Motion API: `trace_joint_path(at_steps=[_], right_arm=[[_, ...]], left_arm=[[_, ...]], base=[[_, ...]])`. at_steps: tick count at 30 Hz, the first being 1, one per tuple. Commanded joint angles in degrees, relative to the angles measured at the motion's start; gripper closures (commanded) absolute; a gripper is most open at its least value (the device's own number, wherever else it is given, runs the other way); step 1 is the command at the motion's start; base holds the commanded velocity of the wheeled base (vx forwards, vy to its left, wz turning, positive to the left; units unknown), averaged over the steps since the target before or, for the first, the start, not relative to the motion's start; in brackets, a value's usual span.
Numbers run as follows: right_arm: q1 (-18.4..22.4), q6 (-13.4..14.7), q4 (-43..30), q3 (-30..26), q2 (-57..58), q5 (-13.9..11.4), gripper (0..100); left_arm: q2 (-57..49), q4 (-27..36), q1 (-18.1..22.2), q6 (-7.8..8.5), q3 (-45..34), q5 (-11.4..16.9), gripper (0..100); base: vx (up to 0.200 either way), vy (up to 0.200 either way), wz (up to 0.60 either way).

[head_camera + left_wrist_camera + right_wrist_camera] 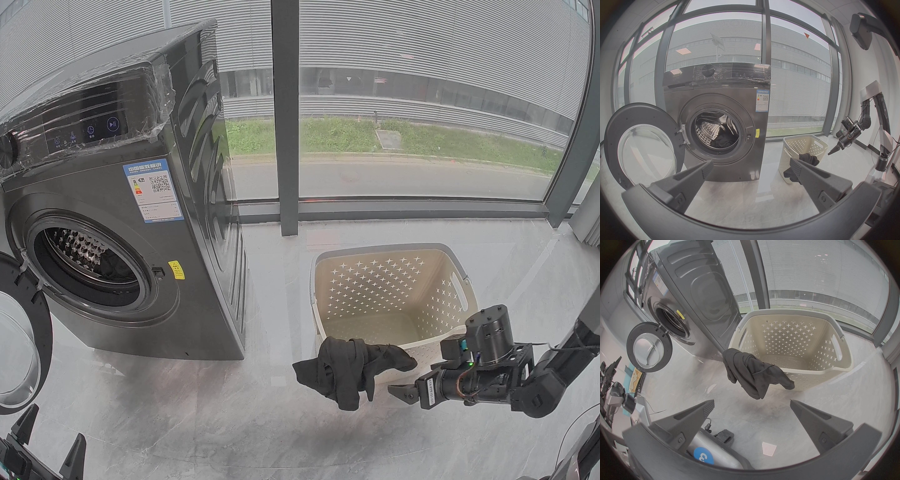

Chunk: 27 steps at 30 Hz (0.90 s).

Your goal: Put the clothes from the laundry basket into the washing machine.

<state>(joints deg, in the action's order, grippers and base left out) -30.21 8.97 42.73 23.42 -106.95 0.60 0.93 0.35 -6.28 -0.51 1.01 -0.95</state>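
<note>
Item: black garment, draped over the laundry basket's front rim. Right gripper spread wide, empty, just beside it; left gripper likewise spread, empty. We should pinch the bunched middle, not a dangling edge.

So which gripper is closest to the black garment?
The right gripper, open just beside the black garment draped over the near rim of the laundry basket. The left gripper is far off, by the washing machine door.
</note>
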Motion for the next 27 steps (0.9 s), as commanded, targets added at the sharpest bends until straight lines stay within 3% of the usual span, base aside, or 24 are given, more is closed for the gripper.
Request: trace_joint_path(at_steps=[1,8,11,18,27], right_arm=[[-1.1,0.2,0.6,3.7,-7.7,1.1,0],[-1.2,0.2,0.7,6.7,-10.8,1.4,0],[-1.3,0.3,1.1,7.6,-11.6,1.4,0],[-1.4,-0.6,7.8,7.8,-15.4,1.4,0],[-1.9,-0.7,8.0,10.4,-16.9,1.3,0]], left_arm=[[-0.9,0.0,0.0,-0.02,-0.9,0.0,0],[-0.9,-0.1,0.0,0.07,-0.9,-0.2,0],[-0.9,-0.1,0.0,-0.1,-0.9,-0.2,0],[-0.9,0.0,0.0,-0.28,-0.9,-0.1,0],[-0.9,0.0,0.0,0.07,-0.9,-0.1,0]], base=[[0.0,0.0,0.0],[0.0,0.0,0.0],[0.0,-0.2,0.0],[0.0,0.0,0.0],[0.0,0.0,0.0]])
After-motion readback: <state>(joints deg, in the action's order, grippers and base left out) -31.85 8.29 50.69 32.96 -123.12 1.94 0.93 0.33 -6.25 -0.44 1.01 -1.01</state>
